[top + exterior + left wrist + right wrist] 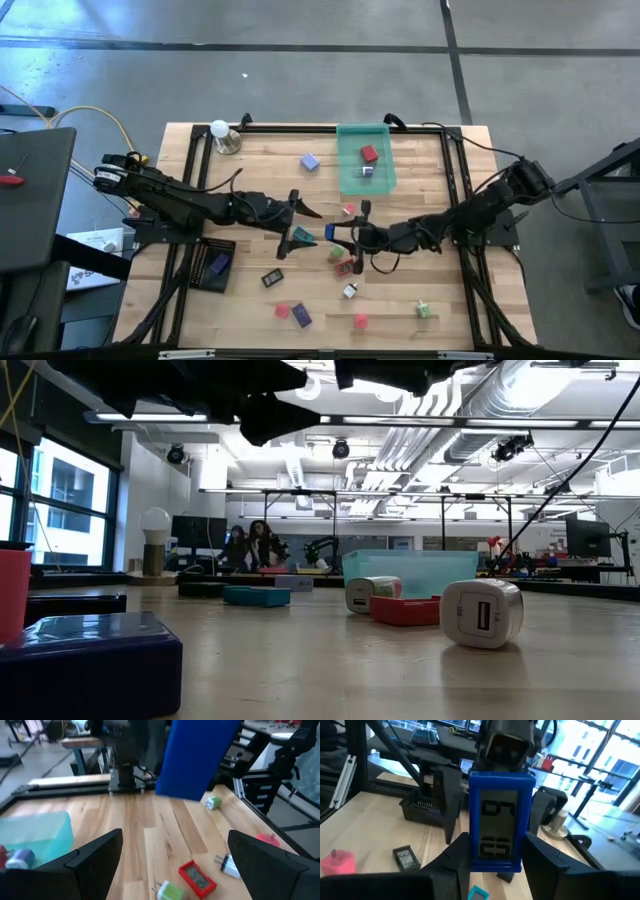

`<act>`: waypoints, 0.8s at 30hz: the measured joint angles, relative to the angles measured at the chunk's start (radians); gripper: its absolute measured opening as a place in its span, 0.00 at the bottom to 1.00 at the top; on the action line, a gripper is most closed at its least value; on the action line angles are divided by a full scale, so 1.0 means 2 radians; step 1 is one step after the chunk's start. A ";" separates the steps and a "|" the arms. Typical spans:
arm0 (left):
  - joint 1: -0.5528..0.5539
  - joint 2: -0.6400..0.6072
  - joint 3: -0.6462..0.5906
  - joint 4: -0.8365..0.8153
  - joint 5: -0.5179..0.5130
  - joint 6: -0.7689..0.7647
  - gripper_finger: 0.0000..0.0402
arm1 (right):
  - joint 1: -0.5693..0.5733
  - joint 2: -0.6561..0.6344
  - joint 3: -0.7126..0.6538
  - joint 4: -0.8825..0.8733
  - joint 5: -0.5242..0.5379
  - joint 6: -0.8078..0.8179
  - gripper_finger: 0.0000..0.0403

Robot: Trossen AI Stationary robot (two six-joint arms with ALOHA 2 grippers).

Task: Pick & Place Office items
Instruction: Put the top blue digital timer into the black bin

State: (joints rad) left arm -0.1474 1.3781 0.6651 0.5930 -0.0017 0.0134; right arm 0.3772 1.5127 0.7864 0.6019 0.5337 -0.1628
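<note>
My right gripper (340, 233) is shut on a blue digital clock (501, 822) with a grey display, and holds it in the air over the middle of the table. My left gripper (300, 222) stands open just to the clock's left and faces it. The clock's blue back (197, 755) shows beyond the left gripper's spread fingers, untouched. Other office items lie loose on the wood: a teal piece (303, 236), a green-and-white plug, a red clock (343, 265), a black one (272, 278), a white cube (350, 291) and a purple block (310, 161). My right gripper pinches the lower part of the blue clock by its two side edges (474, 854) between its two fingers. The fingers (452, 860) come in about level from the table's right. The clock stands upright, clear of the table, with its display toward the wrist.
A translucent green tray (350, 175) with a red piece stands at the far middle. A black tray (205, 270) with a purple piece lies near left, and a white ball on a metal base (222, 133) at far left. More small pieces lie along the near edge (360, 321).
</note>
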 joint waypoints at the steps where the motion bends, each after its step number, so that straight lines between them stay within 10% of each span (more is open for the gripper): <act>1: 0.000 0.000 0.000 0.006 0.000 0.004 0.88 | -0.003 0.000 0.000 -0.003 -0.009 0.003 0.32; 24: -0.029 0.000 0.000 0.102 -0.056 0.105 0.88 | -0.038 0.000 0.000 -0.003 -0.040 0.005 0.32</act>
State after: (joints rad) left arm -0.2061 1.3781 0.6651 0.7970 -0.1129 0.2226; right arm 0.3018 1.5127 0.7864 0.5958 0.4541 -0.1535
